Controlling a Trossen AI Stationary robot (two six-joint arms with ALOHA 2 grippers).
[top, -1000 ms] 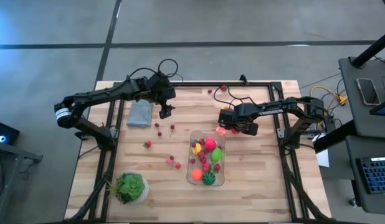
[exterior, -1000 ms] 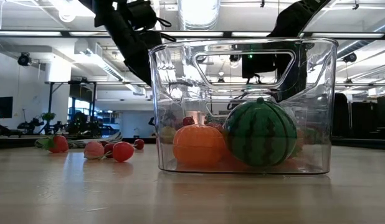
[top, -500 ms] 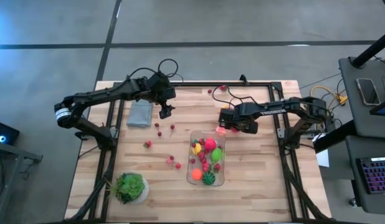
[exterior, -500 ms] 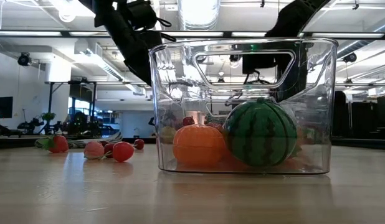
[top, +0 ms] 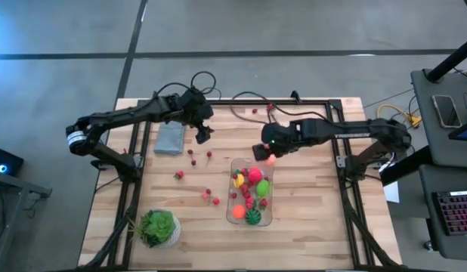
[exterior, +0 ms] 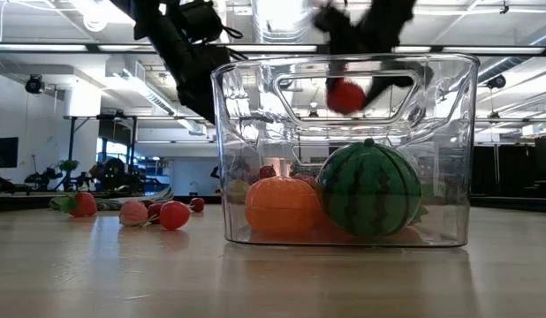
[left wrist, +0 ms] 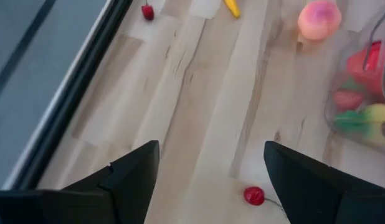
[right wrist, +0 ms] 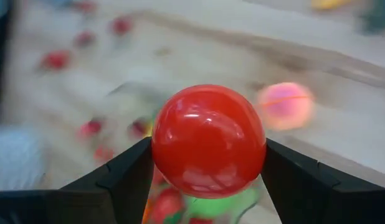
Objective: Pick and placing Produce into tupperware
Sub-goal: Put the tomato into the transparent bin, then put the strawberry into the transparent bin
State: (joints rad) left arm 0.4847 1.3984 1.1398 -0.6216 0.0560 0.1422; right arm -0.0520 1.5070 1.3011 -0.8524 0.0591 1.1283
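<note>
My right gripper point(top: 261, 151) is shut on a shiny red ball point(right wrist: 208, 140), held high by the far end of the tupperware point(top: 229, 198). In the low view the red ball point(exterior: 346, 95) shows behind the tupperware's clear wall point(exterior: 246, 132). Inside lie a striped green ball point(exterior: 370, 190), an orange piece point(exterior: 282, 205) and other produce. A pink piece point(top: 270, 159) rests on the table beside the far end. My left gripper point(top: 201, 136) hangs open above loose red berries point(top: 193, 155). One berry point(left wrist: 254, 195) lies below its fingers. My right gripper pinches the red ball by its two opposite sides point(right wrist: 161, 149), one dark finger point(right wrist: 127, 177) on each. The fingers come from the table's right, slanting down. The ball is lifted clear of the table and fills the gap between the fingers.
A grey-blue folded cloth point(top: 170, 138) lies far left. A leafy plant in a white pot point(top: 158, 228) stands at the near left. More berries point(top: 211, 198) lie left of the tupperware, and two point(top: 270, 106) by the far rail. Black frame rails border the table.
My right gripper has swung toward the table's left with the red ball between its fingers. It now shows at the tupperware's far end in the low view, where before only its dark body stood farther right. The left arm has kept still.
</note>
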